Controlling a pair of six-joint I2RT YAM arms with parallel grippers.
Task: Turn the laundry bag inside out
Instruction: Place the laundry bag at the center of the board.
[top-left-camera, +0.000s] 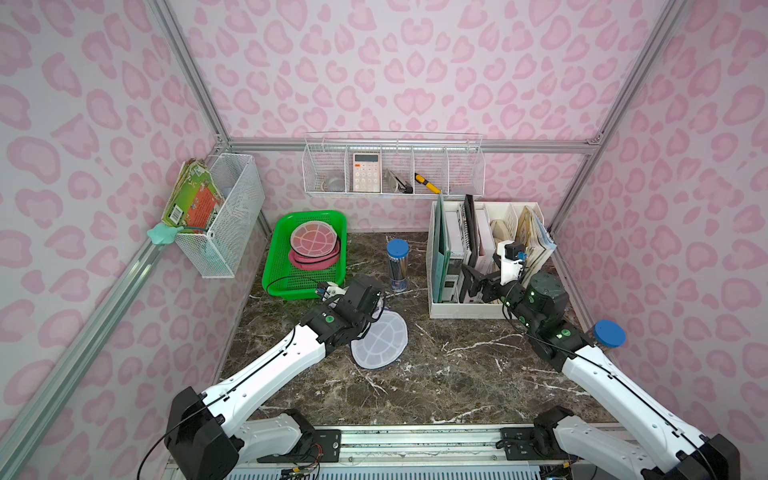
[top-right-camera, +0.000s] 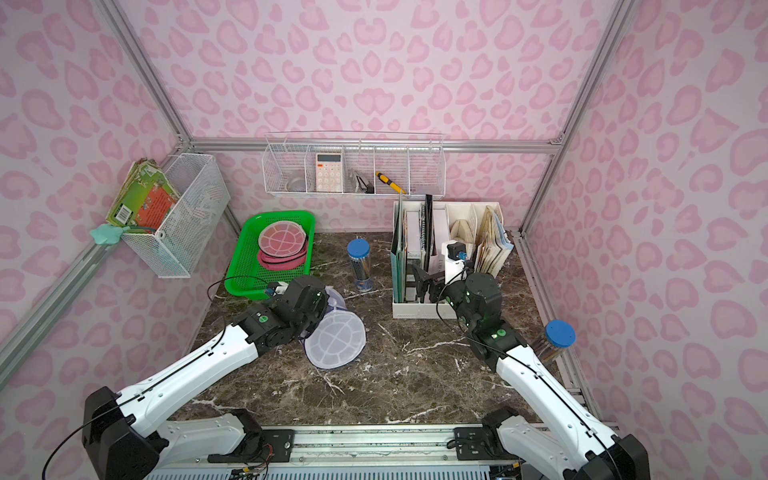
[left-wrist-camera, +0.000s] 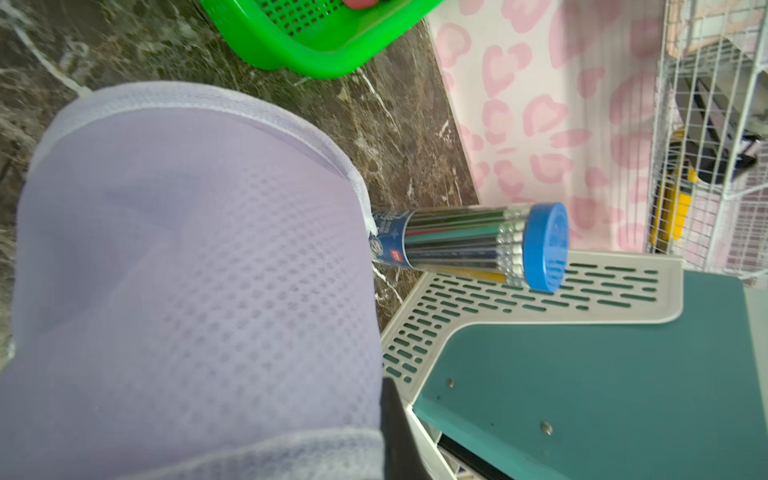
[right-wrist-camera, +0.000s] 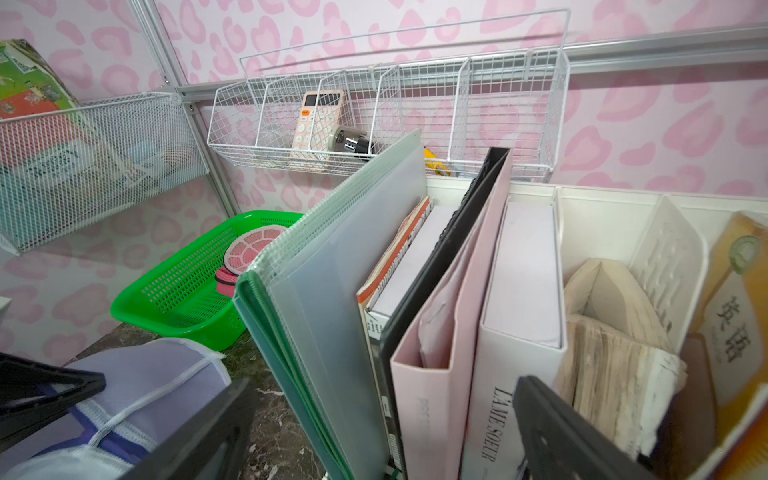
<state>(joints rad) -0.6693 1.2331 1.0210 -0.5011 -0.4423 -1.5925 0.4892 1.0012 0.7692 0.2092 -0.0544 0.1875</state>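
Lavender mesh of the laundry bag (top-left-camera: 382, 340), held up above the marble surface (top-left-camera: 457, 374), is clamped by the left jaws; the right jaws are spread apart. The nearby pencil tube (top-left-camera: 397, 266) could be toppled if fabric is swept outward.

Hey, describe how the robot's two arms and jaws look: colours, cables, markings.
Both the left arm and the right arm have smooth white link shells joined by black joint housings. Small round green marks sit on the black wrist sections. A thin black cable runs along each arm. The jaws are flat black plastic, with a white camera module beside them.
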